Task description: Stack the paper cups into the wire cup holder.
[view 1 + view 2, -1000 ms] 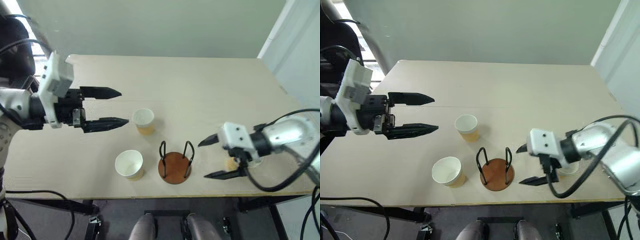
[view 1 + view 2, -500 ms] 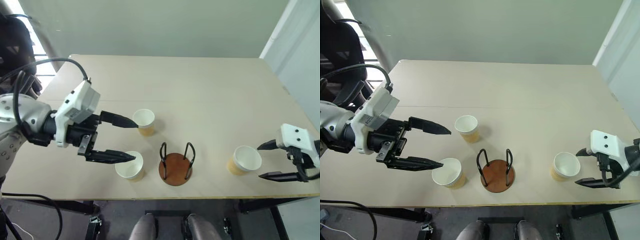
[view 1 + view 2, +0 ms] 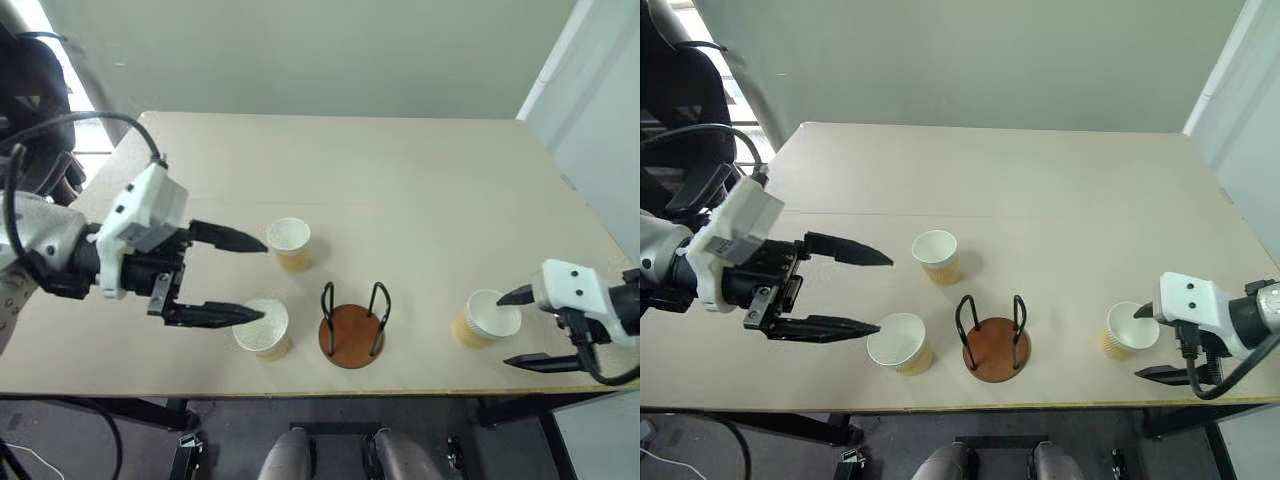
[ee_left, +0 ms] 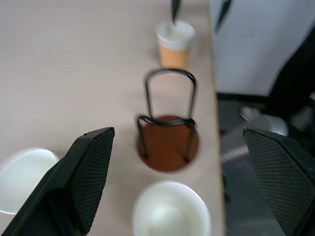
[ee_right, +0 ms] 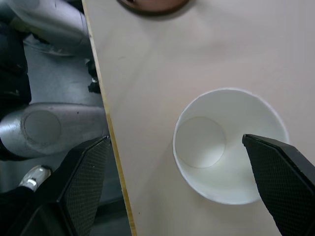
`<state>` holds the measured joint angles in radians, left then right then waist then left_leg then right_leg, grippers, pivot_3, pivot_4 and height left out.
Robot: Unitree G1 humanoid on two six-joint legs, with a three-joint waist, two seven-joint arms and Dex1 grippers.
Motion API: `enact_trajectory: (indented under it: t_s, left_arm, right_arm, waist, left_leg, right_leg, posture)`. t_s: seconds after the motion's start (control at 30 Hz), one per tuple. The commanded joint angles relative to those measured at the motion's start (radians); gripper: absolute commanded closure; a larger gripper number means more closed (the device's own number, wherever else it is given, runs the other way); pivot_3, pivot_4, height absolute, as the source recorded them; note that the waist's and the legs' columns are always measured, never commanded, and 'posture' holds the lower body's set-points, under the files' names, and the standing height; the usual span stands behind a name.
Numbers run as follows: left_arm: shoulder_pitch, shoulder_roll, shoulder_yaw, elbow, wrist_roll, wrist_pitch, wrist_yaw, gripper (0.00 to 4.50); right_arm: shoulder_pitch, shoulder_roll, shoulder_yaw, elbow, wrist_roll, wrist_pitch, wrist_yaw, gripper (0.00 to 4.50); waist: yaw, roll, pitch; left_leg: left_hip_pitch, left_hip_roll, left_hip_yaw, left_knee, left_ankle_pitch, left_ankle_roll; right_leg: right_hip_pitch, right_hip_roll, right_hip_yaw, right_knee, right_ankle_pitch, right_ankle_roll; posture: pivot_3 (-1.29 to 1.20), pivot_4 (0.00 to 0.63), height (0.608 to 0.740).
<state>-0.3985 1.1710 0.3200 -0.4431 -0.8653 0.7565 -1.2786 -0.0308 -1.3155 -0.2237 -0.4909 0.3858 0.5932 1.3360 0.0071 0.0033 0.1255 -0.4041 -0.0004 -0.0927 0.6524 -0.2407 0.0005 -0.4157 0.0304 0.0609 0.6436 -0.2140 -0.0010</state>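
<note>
Here, near-left paper cup [image 3: 262, 327] beside left fingers [image 3: 215, 315], right cup [image 3: 487, 317] under one right finger [image 3: 514, 295]

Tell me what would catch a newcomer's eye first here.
Probably the two open black-fingered hands: the left hand reaching toward the tan ribbed paper cup at the table's near edge, the right hand with one finger over the mouth of another such cup at the right. Between them stands the empty black wire cup holder on its reddish-brown disc, a third cup behind it.
</note>
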Motion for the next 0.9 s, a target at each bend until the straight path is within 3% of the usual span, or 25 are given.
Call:
enact_trajectory:
  t_s: [0.03, 0.27, 0.67, 0.9]
  left_arm:
    - [0.02, -0.006, 0.073, -0.032, -0.016, -0.018, 0.023, 0.0]
    - [0.089, -0.028, 0.168, -0.037, -0.083, 0.003, 0.043, 0.0]
    - [0.134, -0.008, 0.198, -0.041, -0.094, 0.003, 0.053, 0.0]
    - [0.152, 0.001, 0.22, -0.047, -0.101, 0.008, 0.055, 0.0]
  right_arm:
    - [-0.027, -0.018, 0.009, 0.001, -0.01, -0.019, -0.004, 0.05]
    - [-0.069, -0.005, 0.107, -0.013, -0.029, -0.021, -0.02, 0.05]
    - [-0.142, 0.007, 0.259, 0.007, -0.113, -0.042, -0.051, 0.05]
    - [-0.194, 0.011, 0.291, 0.034, -0.136, -0.063, -0.028, 2.36]
  waist:
    - [0.0, 0.0, 0.0]
    - [0.0, 0.0, 0.0]
    - [0.0, 0.0, 0.0]
    - [0.0, 0.0, 0.0]
  left_leg:
    - [0.0, 0.0, 0.0, 0.0, 0.0, 0.0]
    - [0.0, 0.0, 0.0, 0.0, -0.001, 0.0]
    - [0.0, 0.0, 0.0, 0.001, -0.001, 0.001]
    - [0.0, 0.0, 0.0, 0.001, -0.001, 0.001]
  right_leg:
    - [0.0, 0.0, 0.0, 0.0, 0.0, 0.0]
    - [0.0, 0.0, 0.0, 0.0, 0.0, 0.0]
    - [0.0, 0.0, 0.0, 0.0, 0.0, 0.0]
    - [0.0, 0.0, 0.0, 0.001, 0.0, 0.0]
  posture:
    - [0.0, 0.15, 0.74]
    - [0.0, 0.15, 0.74]
    - [0.0, 0.15, 0.74]
    - [0.0, 0.15, 0.74]
